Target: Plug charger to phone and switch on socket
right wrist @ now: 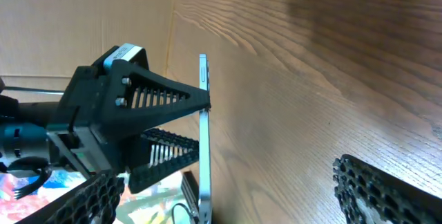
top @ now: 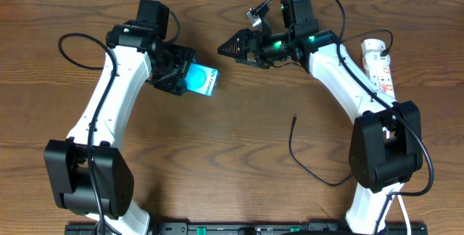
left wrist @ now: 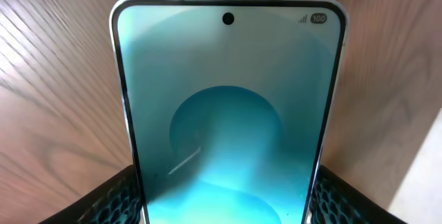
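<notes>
Over the table's (top: 217,162) left half, the left gripper (top: 187,79) clamps the phone (top: 204,82), screen lit. The right gripper (top: 223,48) hovers near it, fingers (right wrist: 387,186) spread wide, empty. The charger (top: 291,137) lies unplugged nearer the socket (top: 380,64); taking the phone with the right gripper looks like the next move.

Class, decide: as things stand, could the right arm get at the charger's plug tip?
Probably yes: the right end effector is open and empty, and the plug tip lies on bare table beside that arm, nothing covering it.
</notes>
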